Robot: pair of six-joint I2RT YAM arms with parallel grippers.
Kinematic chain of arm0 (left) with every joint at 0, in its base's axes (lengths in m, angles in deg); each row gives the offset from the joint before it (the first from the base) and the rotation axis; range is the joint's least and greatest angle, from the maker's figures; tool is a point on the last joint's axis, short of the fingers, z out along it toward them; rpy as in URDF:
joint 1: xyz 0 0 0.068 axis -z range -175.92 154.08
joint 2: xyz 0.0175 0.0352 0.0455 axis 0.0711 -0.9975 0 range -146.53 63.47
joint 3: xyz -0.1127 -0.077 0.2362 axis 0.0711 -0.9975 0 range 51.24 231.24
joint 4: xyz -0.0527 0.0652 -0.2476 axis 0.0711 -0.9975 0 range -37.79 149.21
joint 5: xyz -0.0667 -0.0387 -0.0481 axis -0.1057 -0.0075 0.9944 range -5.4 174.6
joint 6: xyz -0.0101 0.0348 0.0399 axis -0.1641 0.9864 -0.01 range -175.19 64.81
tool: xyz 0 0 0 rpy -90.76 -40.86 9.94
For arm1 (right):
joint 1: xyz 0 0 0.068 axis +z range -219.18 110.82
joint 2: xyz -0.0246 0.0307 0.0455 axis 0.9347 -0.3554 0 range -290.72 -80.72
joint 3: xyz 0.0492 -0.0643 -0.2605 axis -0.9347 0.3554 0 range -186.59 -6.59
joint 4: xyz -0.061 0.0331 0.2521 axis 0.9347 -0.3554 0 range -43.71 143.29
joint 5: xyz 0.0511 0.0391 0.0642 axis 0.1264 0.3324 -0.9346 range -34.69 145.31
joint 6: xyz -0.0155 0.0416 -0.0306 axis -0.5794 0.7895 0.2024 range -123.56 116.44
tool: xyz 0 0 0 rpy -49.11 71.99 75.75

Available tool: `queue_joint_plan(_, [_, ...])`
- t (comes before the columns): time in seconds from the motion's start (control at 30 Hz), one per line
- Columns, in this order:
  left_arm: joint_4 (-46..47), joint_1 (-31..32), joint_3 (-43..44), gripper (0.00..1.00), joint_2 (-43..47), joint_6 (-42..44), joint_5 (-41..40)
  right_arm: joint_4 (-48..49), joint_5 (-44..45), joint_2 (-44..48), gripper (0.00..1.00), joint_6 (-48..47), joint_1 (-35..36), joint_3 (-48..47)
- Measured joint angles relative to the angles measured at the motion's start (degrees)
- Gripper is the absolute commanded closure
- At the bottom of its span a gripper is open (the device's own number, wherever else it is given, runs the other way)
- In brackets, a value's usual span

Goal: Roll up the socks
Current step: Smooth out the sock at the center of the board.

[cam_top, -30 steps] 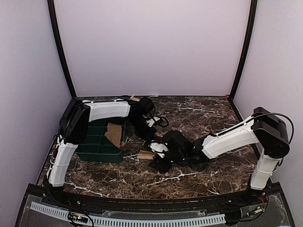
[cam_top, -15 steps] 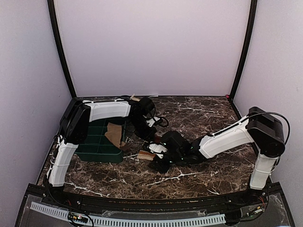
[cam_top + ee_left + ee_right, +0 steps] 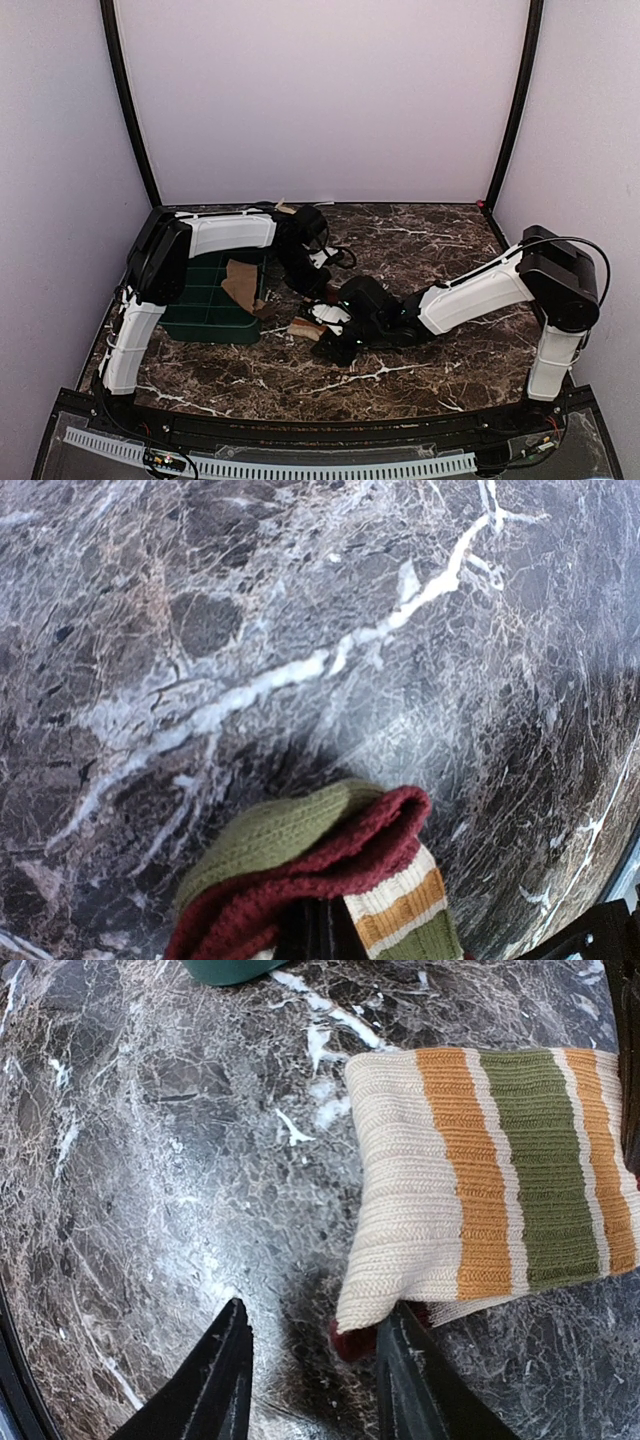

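A striped sock with cream, orange and olive bands lies on the marble table; in the top view it is a small tan bundle. My left gripper is shut on its dark red and olive end, with the cloth bunched over the fingers. My right gripper is open at the sock's near corner, and its right finger is tucked under the cream edge. A second tan sock lies flat over the green bin.
A dark green compartment bin stands at the left, under my left arm. Both arms meet near the table's middle. Purple walls close in the back and both sides.
My right gripper has hardly moved, and the sock bundle lies in about the same place. My left arm has hardly moved.
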Motion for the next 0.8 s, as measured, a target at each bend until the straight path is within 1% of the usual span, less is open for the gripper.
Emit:
queue_joint_plan(0.27, [-0.42,0.00,0.44,1.00,-0.26,-0.02,-0.11,0.15,-0.44,-0.20,0.67,0.61,0.00,-0.09])
queue_joint_plan(0.37, [-0.46,0.00,0.50,1.00,-0.31,0.00,-0.13,0.31,-1.09,-0.20,0.68,1.03,0.02,-0.09])
queue_joint_plan(0.4, [-0.48,0.00,0.52,1.00,-0.31,-0.02,-0.13,0.33,-1.20,-0.20,0.67,1.09,0.02,-0.09])
queue_joint_plan(0.5, [-0.55,0.02,0.52,1.00,-0.33,-0.02,-0.13,0.50,-1.11,-0.22,0.61,1.29,0.02,-0.09])
queue_joint_plan(0.57, [-0.59,0.02,0.52,1.00,-0.33,-0.04,-0.13,0.76,-0.81,-0.42,0.58,1.36,0.02,-0.09])
queue_joint_plan(0.67, [-0.61,0.07,0.52,1.00,-0.33,-0.04,-0.15,0.81,0.13,-1.42,0.58,1.53,0.02,-0.42])
queue_joint_plan(0.7, [-0.61,0.07,0.52,1.00,-0.33,-0.04,-0.15,0.81,0.46,-1.81,0.59,1.49,0.02,-0.57])
queue_joint_plan(0.8, [-0.61,0.09,0.55,1.00,-0.33,-0.04,-0.17,0.72,1.27,-2.80,0.66,1.49,0.02,-1.18])
